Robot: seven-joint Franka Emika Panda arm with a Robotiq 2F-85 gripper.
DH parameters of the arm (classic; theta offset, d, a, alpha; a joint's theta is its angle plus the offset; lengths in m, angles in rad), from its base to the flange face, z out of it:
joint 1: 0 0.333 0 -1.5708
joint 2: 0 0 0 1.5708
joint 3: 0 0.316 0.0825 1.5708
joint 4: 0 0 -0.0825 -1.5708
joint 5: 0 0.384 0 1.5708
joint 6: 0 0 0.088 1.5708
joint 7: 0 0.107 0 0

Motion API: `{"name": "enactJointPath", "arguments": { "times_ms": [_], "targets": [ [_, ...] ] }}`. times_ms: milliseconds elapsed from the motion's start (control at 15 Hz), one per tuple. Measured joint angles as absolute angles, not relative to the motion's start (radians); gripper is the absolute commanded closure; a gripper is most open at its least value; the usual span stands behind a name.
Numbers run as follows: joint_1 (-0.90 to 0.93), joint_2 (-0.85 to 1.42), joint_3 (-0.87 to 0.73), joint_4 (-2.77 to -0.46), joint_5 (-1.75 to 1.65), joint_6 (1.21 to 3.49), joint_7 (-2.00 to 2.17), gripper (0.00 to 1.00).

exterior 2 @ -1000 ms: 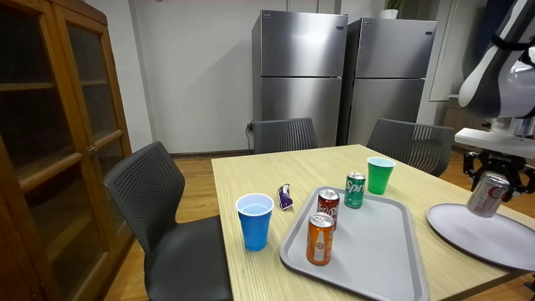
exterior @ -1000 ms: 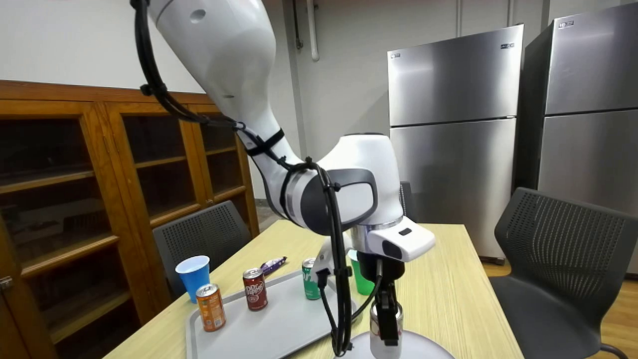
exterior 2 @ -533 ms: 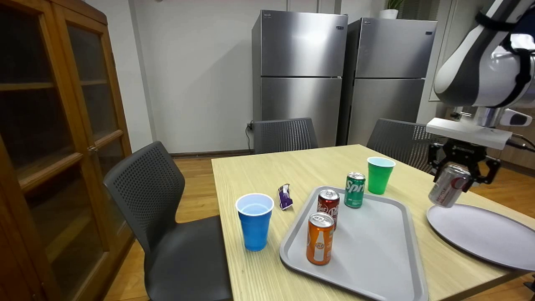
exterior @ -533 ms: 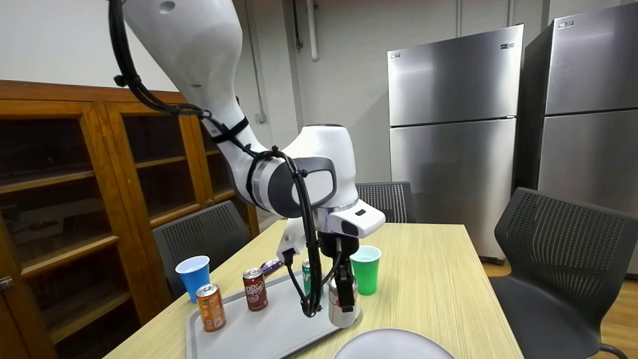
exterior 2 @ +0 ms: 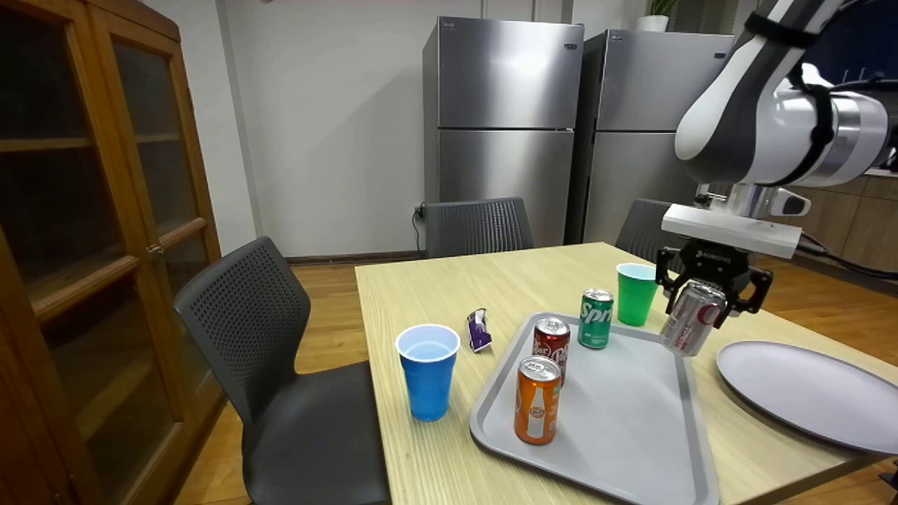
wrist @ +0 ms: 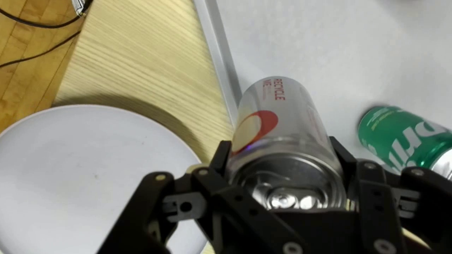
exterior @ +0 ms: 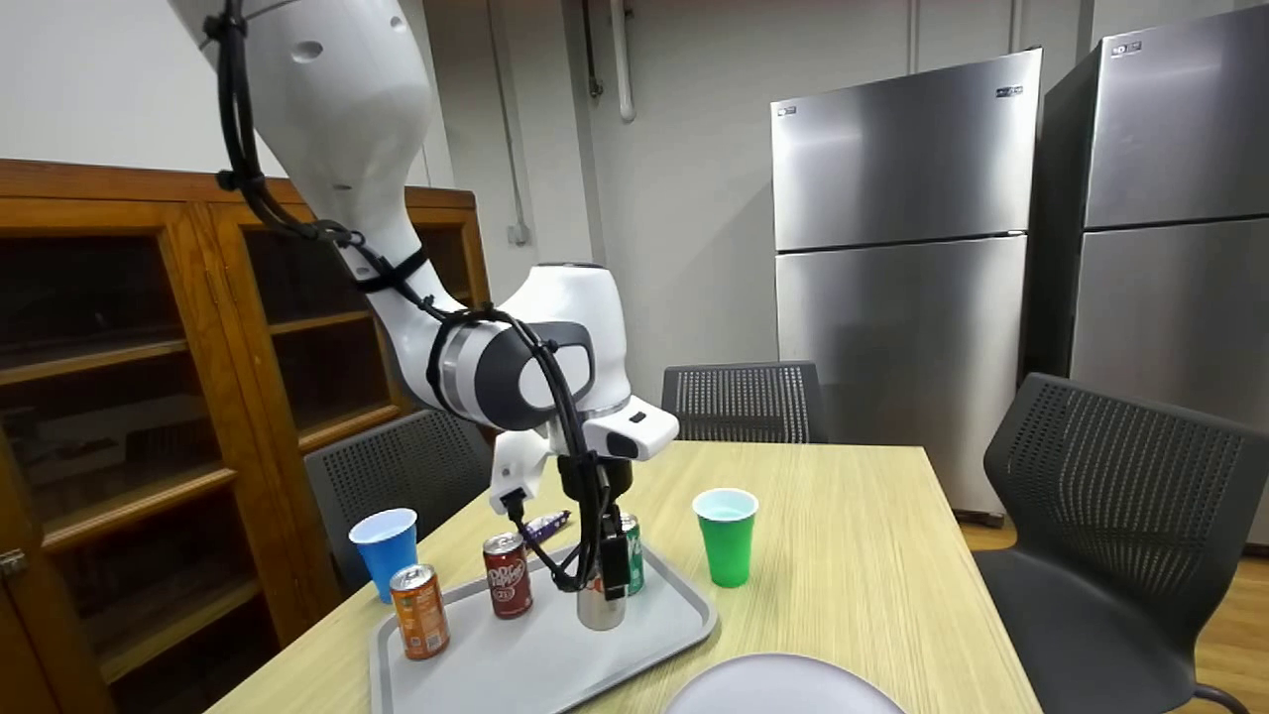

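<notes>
Between the plate [wrist: 84,165] at the left of the wrist view and the green Sprite can [wrist: 399,135] at its right, a silver can [wrist: 280,127] is held by the tool [wrist: 281,151]. The silver can is now held above the grey tray [exterior 2: 631,428], near its edge, rather than above the plate as 1 second ago; carrying is thus judged to be under way, with the silver can not yet set down. The tool is parted only as far as the width of this can, which is clasped on 2 sides and shown tilted in an exterior view.

On the pale wooden worktop [exterior 2: 442,294], from left to right, a blue cup [exterior 2: 429,379], a purple wrapper [exterior 2: 479,331], the tray, a green cup [exterior 2: 637,298] and the plate are laid out. On the tray, 3 cans are stood upright: an orange can [exterior 2: 538,407], a dark red Dr Pepper can [exterior 2: 551,344] and the Sprite can.

In the room, again from left to right, a glass-doored wooden cabinet [exterior 2: 112,259], a dark chair [exterior 2: 242,315], a steel refrigerator [exterior 2: 505,168] and a 2nd refrigerator [exterior 2: 652,84] are seen.
</notes>
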State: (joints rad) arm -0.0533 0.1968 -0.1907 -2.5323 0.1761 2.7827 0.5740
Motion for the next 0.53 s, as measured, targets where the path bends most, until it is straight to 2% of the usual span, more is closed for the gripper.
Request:
{"name": "enactJointPath", "arguments": {
  "times_ms": [533],
  "targets": [
    [0.025, 0.229, -0.139, -2.591, 0.172, 2.949, 0.547, 0.59]
  ]
}}
